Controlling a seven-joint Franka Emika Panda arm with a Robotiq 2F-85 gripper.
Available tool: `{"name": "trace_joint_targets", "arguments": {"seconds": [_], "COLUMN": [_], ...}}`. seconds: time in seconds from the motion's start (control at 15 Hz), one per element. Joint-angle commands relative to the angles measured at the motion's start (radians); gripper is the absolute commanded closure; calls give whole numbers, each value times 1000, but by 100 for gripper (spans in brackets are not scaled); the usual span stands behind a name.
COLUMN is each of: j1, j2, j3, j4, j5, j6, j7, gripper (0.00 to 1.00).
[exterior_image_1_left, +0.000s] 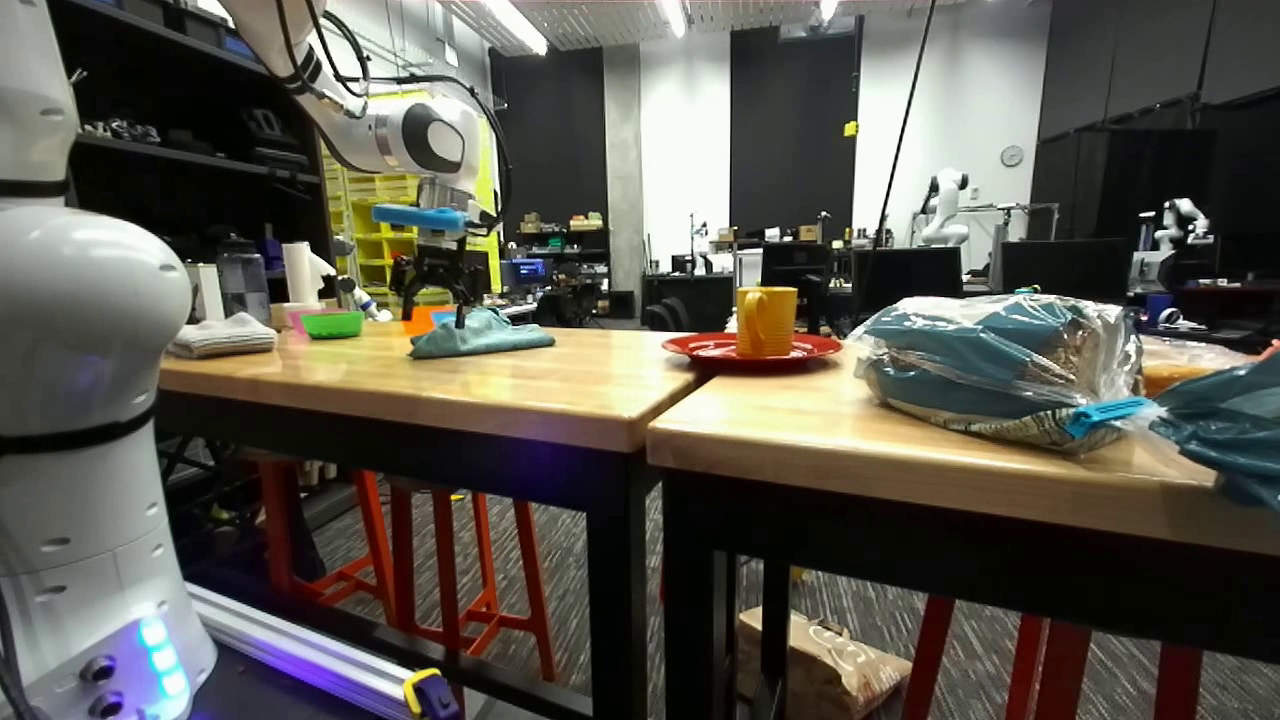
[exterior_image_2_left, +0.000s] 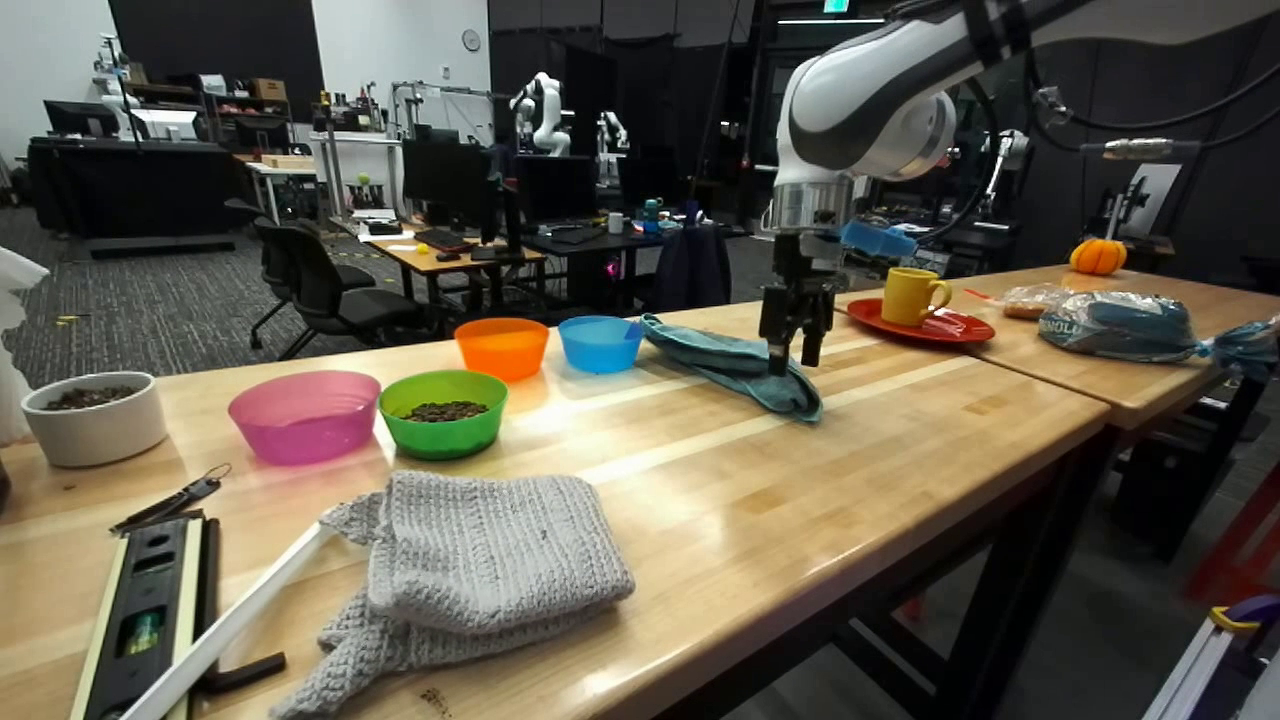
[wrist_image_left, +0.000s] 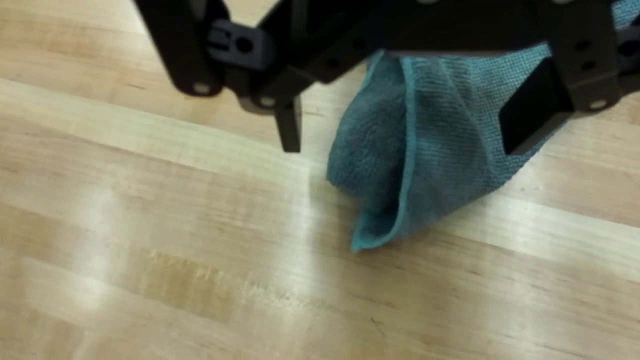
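Bowls (exterior_image_2_left: 305, 425): you have five on the table (exterior_image_2_left: 800, 470).
Mug (exterior_image_2_left: 906, 298): one, yellow, on one red plate (exterior_image_2_left: 965, 326).
Grey cloth (exterior_image_2_left: 490, 545): one, folded.
Teal cloth (wrist_image_left: 450, 150): one, loosely folded, brighter along its hem, lying on the table beneath your gripper (wrist_image_left: 400, 142).
Jaws: two, standing wide apart over the cloth's end.

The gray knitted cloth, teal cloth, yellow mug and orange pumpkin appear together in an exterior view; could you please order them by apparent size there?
1. Gray knitted cloth, nearest of these
2. Teal cloth, partly behind the gripper
3. Yellow mug
4. Orange pumpkin
Nearness affects this order; true sizes may differ.
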Motion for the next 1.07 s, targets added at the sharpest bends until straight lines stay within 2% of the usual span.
{"name": "trace_joint_targets", "arguments": {"seconds": [0.0,0.2,0.53,0.67,0.73,0.8,1.0], "j1": [-2,-2,-6,-13,-18,-24,-41], "j2": [8,28,28,8,0,-9,-39], "j3": [2,3,2,-5,-8,-13,-28], "j4": [-21,-23,-31,-40,-44,-49,-69], "j5": [-11,-14,-62,-92,-105,-118,-156], "j6": [29,43,26,4,-4,-16,-55], "j7": [-17,-18,-6,-7,-7,-9,-15], "gripper": [20,38,81,94,99,100,99]}}
